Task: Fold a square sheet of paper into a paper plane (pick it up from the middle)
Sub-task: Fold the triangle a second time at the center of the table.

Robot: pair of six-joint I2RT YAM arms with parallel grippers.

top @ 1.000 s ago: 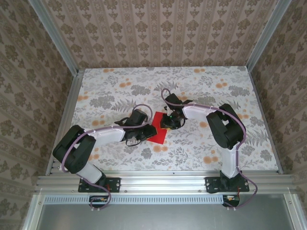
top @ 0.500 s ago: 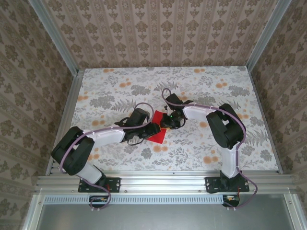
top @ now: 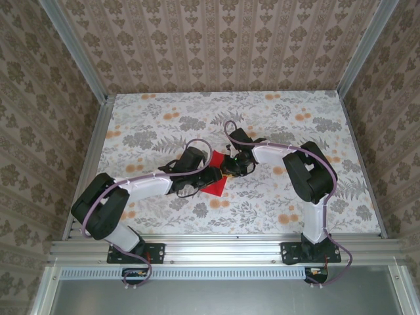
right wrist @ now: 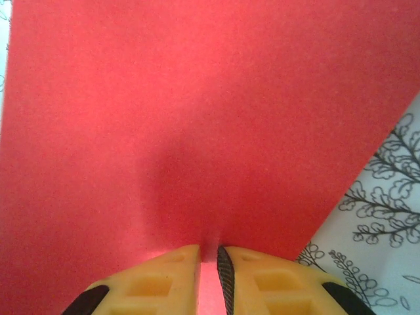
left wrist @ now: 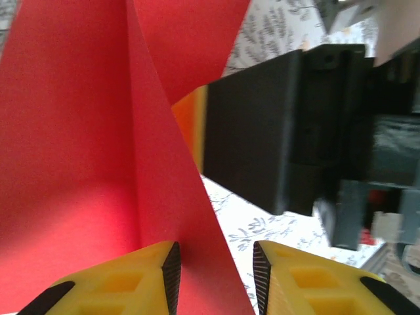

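Top view: the square sheet of paper [top: 215,186] sits at the middle of the table [top: 275,118]; the left gripper [top: 211,176] is on the sheet's left part and the right gripper [top: 230,169] on its right edge, both low at the table's middle.

Left wrist view: the sheet [left wrist: 72,131] rises in a sharp raised fold; the left gripper [left wrist: 213,275] stands parted, its yellow fingers [left wrist: 111,285] astride that fold, not clamped.

Right wrist view: the sheet [right wrist: 197,111] spreads ahead over the table [right wrist: 387,216]; the right gripper [right wrist: 209,262] is part shut, a small gap between its fingertips, resting on the sheet.
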